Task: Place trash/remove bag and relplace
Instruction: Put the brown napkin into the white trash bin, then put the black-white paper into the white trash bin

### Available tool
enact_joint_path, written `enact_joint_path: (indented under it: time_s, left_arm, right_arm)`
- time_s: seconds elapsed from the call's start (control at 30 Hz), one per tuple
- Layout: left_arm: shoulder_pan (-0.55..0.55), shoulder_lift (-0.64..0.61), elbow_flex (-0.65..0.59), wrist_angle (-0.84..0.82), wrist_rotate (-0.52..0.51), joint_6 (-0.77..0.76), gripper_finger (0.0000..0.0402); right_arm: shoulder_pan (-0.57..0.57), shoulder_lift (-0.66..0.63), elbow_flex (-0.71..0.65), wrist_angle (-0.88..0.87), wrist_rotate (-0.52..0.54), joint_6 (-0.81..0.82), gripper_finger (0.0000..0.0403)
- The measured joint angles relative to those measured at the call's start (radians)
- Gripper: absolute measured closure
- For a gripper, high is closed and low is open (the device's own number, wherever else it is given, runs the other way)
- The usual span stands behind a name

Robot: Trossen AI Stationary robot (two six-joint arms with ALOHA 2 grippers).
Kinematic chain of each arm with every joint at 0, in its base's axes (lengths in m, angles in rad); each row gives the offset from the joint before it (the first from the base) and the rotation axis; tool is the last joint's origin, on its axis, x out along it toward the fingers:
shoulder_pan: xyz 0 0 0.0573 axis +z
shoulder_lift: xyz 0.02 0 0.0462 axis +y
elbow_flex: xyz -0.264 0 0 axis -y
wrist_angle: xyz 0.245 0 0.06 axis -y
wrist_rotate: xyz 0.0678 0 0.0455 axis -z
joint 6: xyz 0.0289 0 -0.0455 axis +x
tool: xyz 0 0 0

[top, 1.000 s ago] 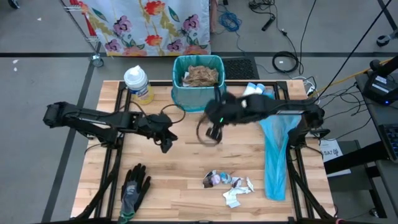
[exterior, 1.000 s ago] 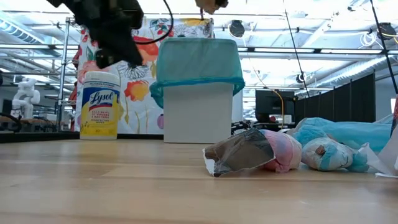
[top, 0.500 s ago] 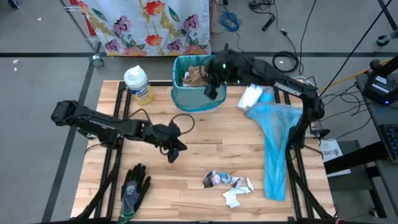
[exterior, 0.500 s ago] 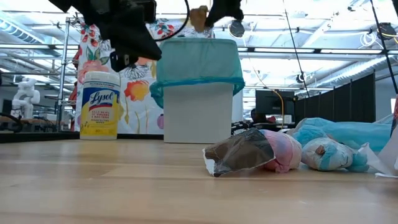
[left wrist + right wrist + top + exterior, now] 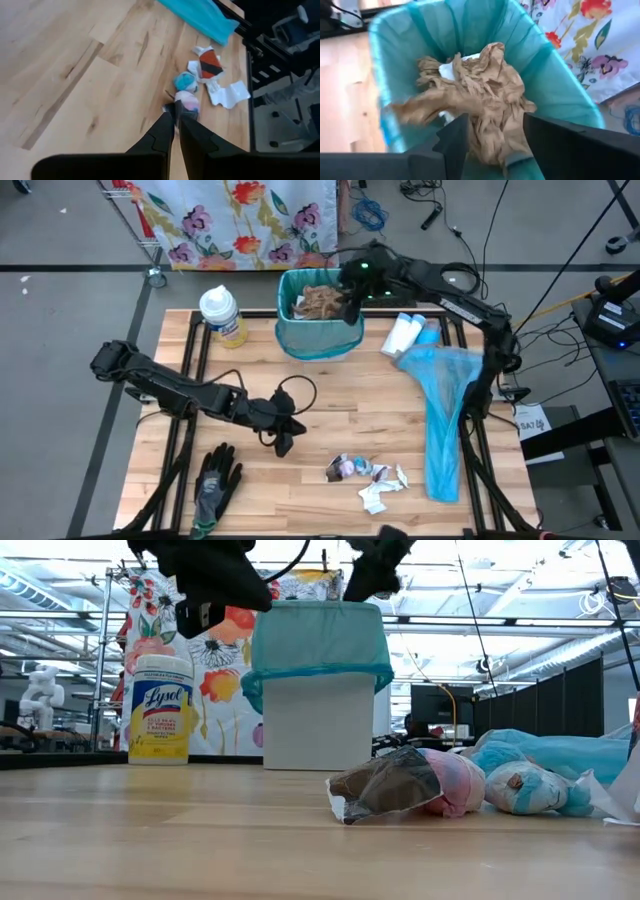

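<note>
The right gripper point(image 5: 350, 298) hangs over the bin point(image 5: 318, 340) at the table's point(image 5: 300, 480) twelve o'clock edge, its fingers point(image 5: 452, 137) spread wide and empty above crumpled brown paper point(image 5: 480, 105) piled in the teal liner. The left gripper point(image 5: 284, 442) hovers near the table's middle, fingers point(image 5: 162, 132) nearly together, gripping nothing, pointed toward the loose trash point(image 5: 368, 475). That trash, a cluster of tissue scraps and wrapper balls, lies toward five o'clock. A spare blue bag point(image 5: 440, 410) lies along three o'clock.
</note>
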Motion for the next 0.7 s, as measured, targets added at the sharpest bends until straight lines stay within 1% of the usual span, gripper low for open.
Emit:
enact_joint_path:
  time_s: [0.17, 0.33, 0.47, 0.6, 0.7]
  left_arm:
    - [-0.005, 0.001, 0.018, -0.001, 0.0, 0.051, 0.0368]
    - [0.001, 0.0, 0.039, -0.025, 0.028, 0.083, 0.0368]
    - [0.004, 0.001, 0.071, -0.122, 0.061, 0.136, 0.0368]
    - [0.005, 0.001, 0.091, -0.095, 0.087, 0.146, 0.0368]
    - [0.011, 0.001, 0.093, -0.08, 0.113, 0.188, 0.0368]
  right_arm:
    - [0.038, -0.093, 0.0, -0.128, 0.0, 0.072, 0.0219]
    - [0.099, -0.194, 0.001, -0.287, 0.007, 0.21, 0.0225]
    - [0.157, -0.252, 0.001, -0.394, 0.011, 0.364, 0.0226]
    - [0.239, -0.302, 0.001, -0.468, 0.013, 0.532, 0.0227]
    - [0.332, -0.326, 0.001, -0.49, 0.068, 0.663, 0.0227]
